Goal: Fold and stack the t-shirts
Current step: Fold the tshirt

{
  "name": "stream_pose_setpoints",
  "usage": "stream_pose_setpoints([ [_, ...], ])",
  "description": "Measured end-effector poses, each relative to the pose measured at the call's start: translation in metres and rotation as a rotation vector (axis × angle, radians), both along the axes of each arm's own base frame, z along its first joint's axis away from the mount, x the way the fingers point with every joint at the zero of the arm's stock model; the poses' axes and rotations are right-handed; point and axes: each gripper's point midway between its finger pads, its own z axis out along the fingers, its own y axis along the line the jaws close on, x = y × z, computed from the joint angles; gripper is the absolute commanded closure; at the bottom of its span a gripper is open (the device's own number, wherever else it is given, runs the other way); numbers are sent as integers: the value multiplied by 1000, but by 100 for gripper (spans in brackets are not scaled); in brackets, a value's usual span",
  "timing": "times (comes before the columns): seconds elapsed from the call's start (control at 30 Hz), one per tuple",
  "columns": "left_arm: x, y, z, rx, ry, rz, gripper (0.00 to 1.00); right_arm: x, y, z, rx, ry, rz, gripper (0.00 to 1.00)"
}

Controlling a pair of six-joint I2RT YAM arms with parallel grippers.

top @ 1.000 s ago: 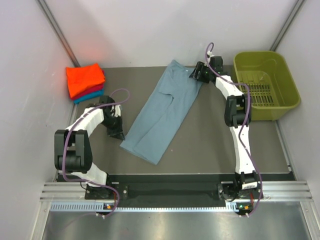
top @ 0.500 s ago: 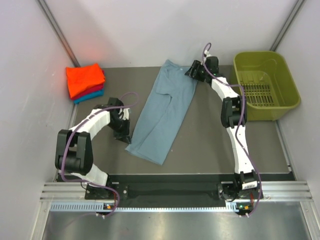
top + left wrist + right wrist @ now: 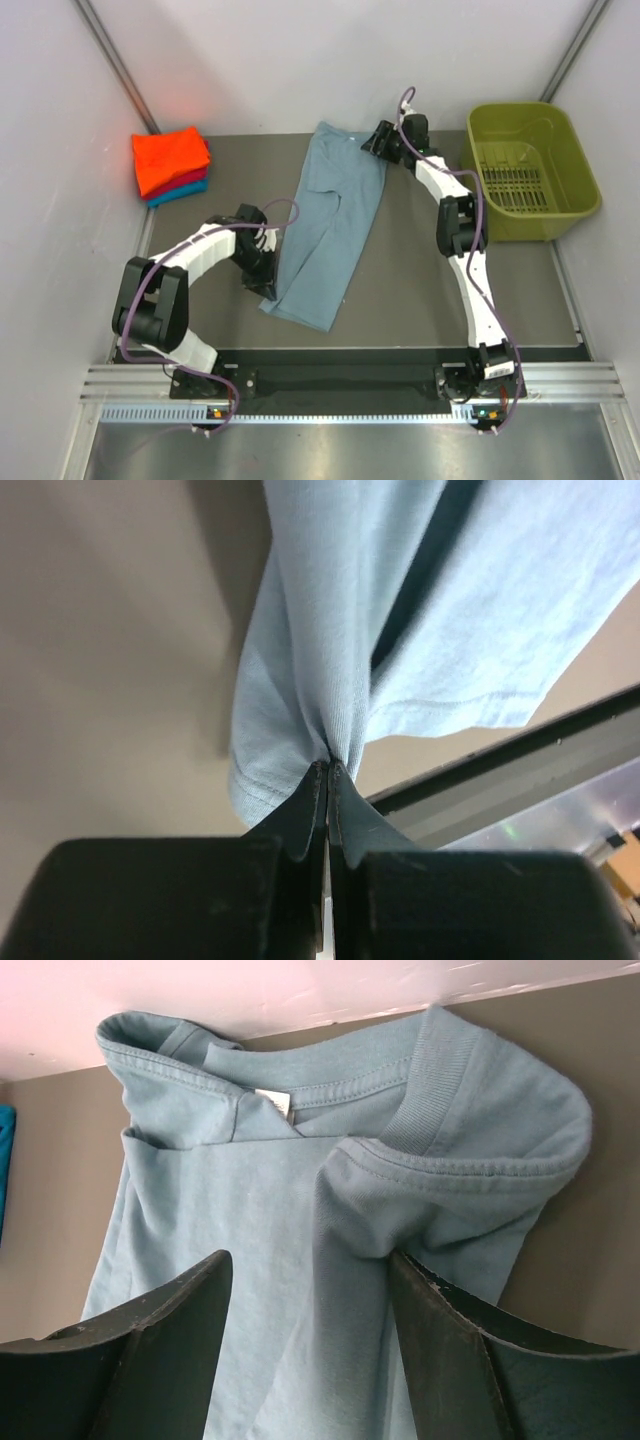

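Pinching shirt hem toward the near edge, left gripper jaws clamped on cloth — keeping the fold taut. Straddling the collar at the far edge, right gripper jaws wide — probably pinning.

Olive-green plastic basket with a slotted floor, standing upright at the far right corner of the dark grey-brown table. Pale walls enclose the table at the left, back and right. A ribbed aluminium rail spans the near edge.
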Motion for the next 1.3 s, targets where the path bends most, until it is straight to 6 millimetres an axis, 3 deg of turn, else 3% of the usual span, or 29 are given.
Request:
stream_pose_setpoints([
  [0.27,-8,-6,-1,-8,20,-15,100,-5,16,0,-1,-3,24,35],
  [0.37,1,-4,4,3,-2,-4,100,-9,4,-1,-25,4,28,35],
  [0.43,15,-3,12,-4,-38,14,100,-24,-8,1,-54,46,37,32],
  [0.5,32,0,19,-12,-79,39,88,-43,-27,8,-76,97,35,30],
  [0.53,38,1,22,-15,-94,46,70,-56,-40,16,-86,117,29,30],
  [0.7,50,5,26,-7,-116,70,54,-138,-93,68,-92,194,16,30],
  [0.77,53,5,29,-6,-124,73,52,-174,-94,87,-59,207,42,30],
  [0.83,55,5,31,-4,-136,74,51,-216,-78,95,1,238,105,32],
  [0.9,57,7,32,6,-144,76,49,-261,-56,84,59,315,179,33],
  [1.03,59,12,31,31,-154,81,47,-346,-13,36,130,529,319,34],
  [1.17,67,21,34,52,-179,91,47,-425,12,-2,147,731,419,35],
  [1.3,69,29,32,64,-184,112,48,-477,27,-12,144,792,489,37],
])
